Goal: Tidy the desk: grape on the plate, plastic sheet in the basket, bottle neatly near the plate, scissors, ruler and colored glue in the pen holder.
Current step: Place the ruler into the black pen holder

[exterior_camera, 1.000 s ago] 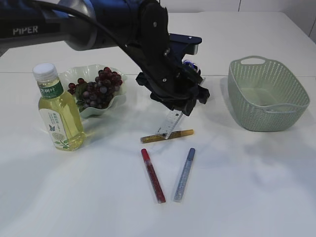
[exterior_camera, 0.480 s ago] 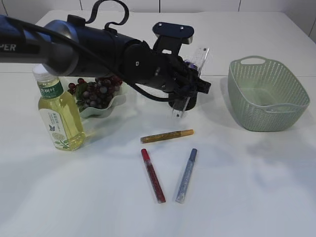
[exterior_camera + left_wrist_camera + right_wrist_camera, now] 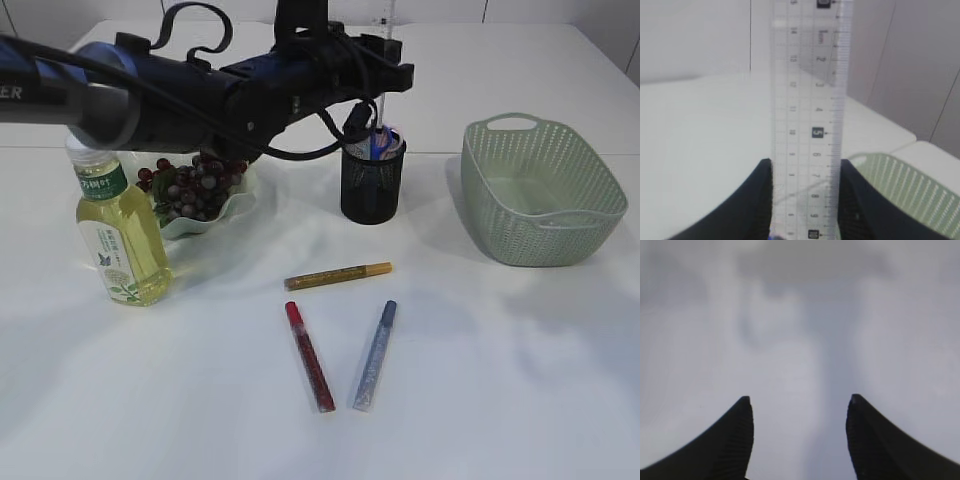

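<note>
My left gripper (image 3: 381,78) is shut on a clear ruler (image 3: 384,35) and holds it upright, its lower end just above or inside the mouth of the black mesh pen holder (image 3: 372,190). The left wrist view shows the ruler (image 3: 807,100) pinched between both fingers of that gripper (image 3: 806,162). Something blue and pink (image 3: 386,141) pokes out of the holder; I cannot tell if it is the scissors. Gold (image 3: 338,275), red (image 3: 310,356) and blue (image 3: 374,354) glue pens lie on the table. Grapes (image 3: 200,183) sit on the plate (image 3: 232,206) beside the bottle (image 3: 118,230). My right gripper (image 3: 799,399) is open and empty. The plastic sheet is out of view.
A green woven basket (image 3: 540,195) stands at the right; its inside is mostly in view. The left arm (image 3: 170,95) stretches across the back of the table above the plate. The right wrist view shows only a blurred pale surface.
The left arm has lifted the ruler from low beside the gold glue pen and turned it upright over the pen holder, which now shows in full.
</note>
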Controlling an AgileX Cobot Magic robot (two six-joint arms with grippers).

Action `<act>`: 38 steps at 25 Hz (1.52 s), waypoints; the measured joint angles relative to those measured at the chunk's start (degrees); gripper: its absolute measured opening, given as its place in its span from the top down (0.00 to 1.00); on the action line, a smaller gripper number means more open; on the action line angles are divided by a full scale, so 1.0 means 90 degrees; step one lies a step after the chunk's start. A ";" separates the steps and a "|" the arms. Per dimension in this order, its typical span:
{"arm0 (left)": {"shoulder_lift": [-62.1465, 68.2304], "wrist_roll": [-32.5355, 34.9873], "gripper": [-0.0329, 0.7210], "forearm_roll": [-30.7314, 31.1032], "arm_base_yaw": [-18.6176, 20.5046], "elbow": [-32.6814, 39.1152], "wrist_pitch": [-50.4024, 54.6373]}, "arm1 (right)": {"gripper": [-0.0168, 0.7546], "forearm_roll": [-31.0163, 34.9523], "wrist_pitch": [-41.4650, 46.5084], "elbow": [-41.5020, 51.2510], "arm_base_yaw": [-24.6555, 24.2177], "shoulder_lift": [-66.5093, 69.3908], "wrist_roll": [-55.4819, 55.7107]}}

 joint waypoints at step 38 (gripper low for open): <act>0.1676 0.0026 0.59 0.0156 0.0293 -0.0982 -0.1359 | 0.37 -0.0095 0.0001 0.0000 0.0000 0.0000 -0.0011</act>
